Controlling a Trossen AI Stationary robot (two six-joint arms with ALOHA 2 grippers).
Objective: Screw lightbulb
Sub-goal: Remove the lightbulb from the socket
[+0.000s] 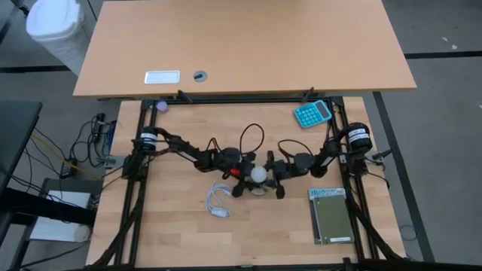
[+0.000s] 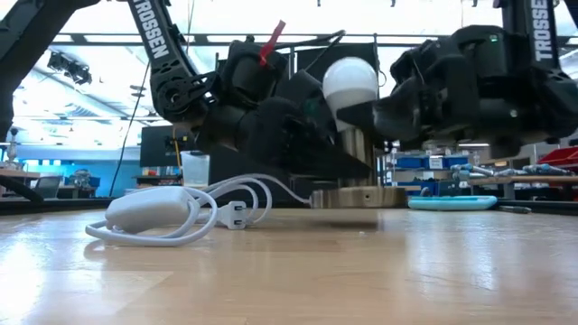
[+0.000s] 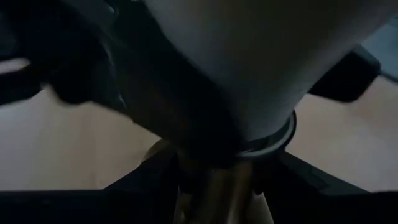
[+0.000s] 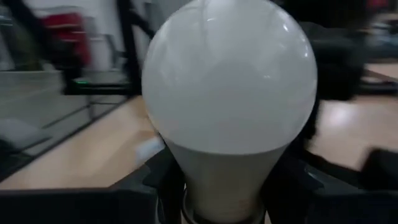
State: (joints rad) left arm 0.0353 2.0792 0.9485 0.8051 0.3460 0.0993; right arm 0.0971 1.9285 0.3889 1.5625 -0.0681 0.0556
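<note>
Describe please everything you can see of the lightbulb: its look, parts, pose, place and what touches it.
The lightbulb is small, pear-shaped, with a smooth matte white globe narrowing to a silvery screw base. It stands upright, globe up, its base over the round brass-coloured socket disc near the table's middle. Both arms crowd it: the left gripper and right gripper flank it, dark fingers at its neck. The exact contact is hidden.
</note>
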